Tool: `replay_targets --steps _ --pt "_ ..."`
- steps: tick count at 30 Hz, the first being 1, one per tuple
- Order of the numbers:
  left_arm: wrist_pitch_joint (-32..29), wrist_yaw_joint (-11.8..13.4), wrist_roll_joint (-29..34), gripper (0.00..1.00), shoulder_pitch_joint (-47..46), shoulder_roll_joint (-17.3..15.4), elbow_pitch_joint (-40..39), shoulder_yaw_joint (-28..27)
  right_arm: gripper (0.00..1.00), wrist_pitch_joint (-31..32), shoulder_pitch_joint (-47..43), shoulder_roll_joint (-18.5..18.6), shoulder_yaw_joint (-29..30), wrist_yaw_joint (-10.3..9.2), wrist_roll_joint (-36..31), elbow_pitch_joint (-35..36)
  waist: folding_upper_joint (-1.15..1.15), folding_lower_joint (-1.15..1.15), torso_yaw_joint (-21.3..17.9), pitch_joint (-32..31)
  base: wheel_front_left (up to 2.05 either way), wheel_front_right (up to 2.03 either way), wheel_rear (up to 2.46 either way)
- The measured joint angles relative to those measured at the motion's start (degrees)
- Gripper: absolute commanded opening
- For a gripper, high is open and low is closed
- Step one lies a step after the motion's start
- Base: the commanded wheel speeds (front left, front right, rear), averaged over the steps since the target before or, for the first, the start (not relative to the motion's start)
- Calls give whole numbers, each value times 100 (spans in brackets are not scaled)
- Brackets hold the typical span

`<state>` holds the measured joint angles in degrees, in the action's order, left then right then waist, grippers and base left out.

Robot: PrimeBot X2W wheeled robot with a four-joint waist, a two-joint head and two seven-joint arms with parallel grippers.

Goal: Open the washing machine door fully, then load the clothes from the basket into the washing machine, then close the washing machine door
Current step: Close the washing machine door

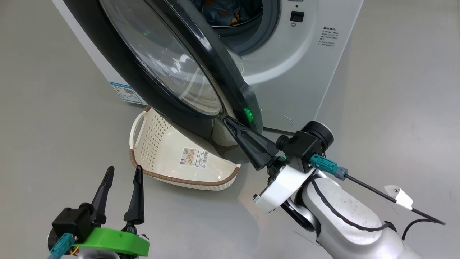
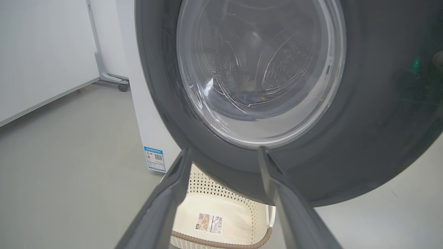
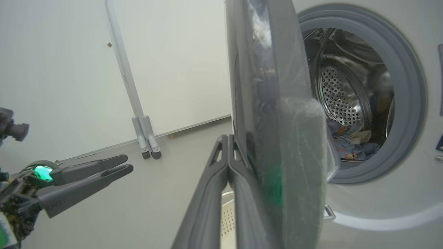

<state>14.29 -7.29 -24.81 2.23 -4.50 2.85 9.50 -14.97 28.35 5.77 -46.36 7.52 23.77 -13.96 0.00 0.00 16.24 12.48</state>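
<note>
The washing machine [image 1: 305, 64] stands with its door [image 1: 158, 57] swung partly open, black rim and glass bowl facing me. My right gripper [image 1: 227, 119] is shut and empty, its tips against the outer face of the door's lower rim; in the right wrist view the shut gripper [image 3: 226, 138] lies along the door [image 3: 277, 103], seen edge-on. Clothes [image 3: 349, 145] lie inside the steel drum. The basket [image 1: 172, 158] stands upright on the floor under the door, its inside bare but for a label. My left gripper [image 1: 122, 172] hangs open, short of the basket.
A blue sticker [image 2: 154, 159] marks the machine's lower side corner. A white panel on a wheeled stand [image 3: 147, 138] stands behind, to the left. Grey floor [image 1: 54, 108] spreads left of the basket, and more [image 1: 395, 90] right of the machine.
</note>
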Motion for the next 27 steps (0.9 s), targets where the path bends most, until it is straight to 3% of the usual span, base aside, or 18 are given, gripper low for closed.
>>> replay_targets --steps 10,27 --pt "0 0 -57 100 -7 29 -33 -8 0 0 220 26 374 0 0 -31 0 0 -97 168 0 0 0" --pt "15 0 -149 100 -229 92 -185 30 0 0 709 382 875 0 -123 -41 0 0 -56 729 0 0 0"
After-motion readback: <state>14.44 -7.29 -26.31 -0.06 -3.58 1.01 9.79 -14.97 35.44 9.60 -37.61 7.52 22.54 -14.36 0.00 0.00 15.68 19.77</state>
